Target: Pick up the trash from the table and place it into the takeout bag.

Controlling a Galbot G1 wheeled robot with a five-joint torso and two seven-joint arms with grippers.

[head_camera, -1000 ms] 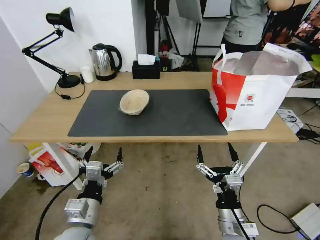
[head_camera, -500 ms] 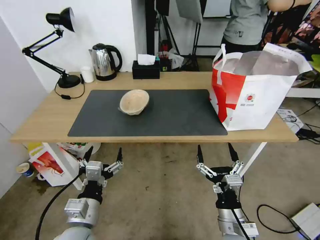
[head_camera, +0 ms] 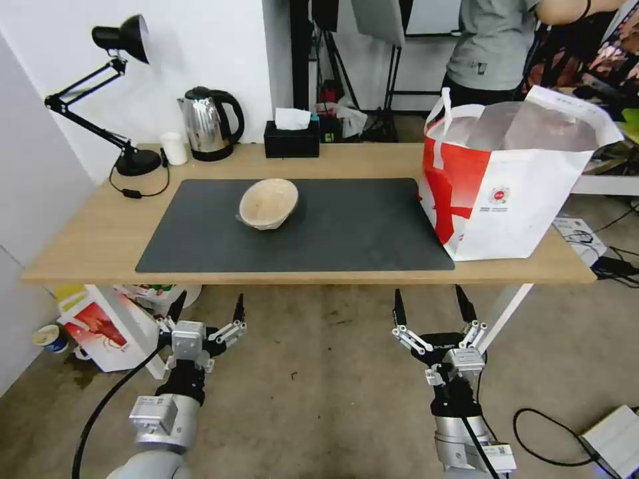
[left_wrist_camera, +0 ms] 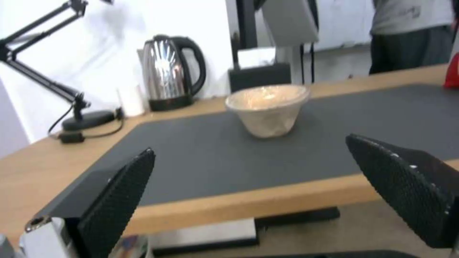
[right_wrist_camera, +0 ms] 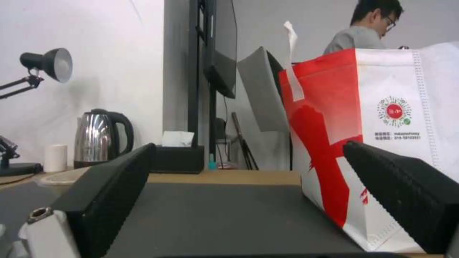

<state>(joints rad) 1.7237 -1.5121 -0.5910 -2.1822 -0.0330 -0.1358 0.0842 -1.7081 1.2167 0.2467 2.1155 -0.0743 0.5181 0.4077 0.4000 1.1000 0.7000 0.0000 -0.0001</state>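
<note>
A beige pulp bowl, the trash, sits on the dark grey mat of the light-wood table, left of the middle; the left wrist view shows the bowl beyond the table's front edge. The white takeout bag with a red panel stands open at the table's right end, close up in the right wrist view. My left gripper hangs open below the front edge, near the left side. Under the edge near the bag, my right gripper is open too. Neither holds anything.
At the back of the table stand a black desk lamp, a small white cup, a steel kettle and a black tissue box. A red-and-white carton sits on the floor under the left end. A white table leg is beside my right gripper.
</note>
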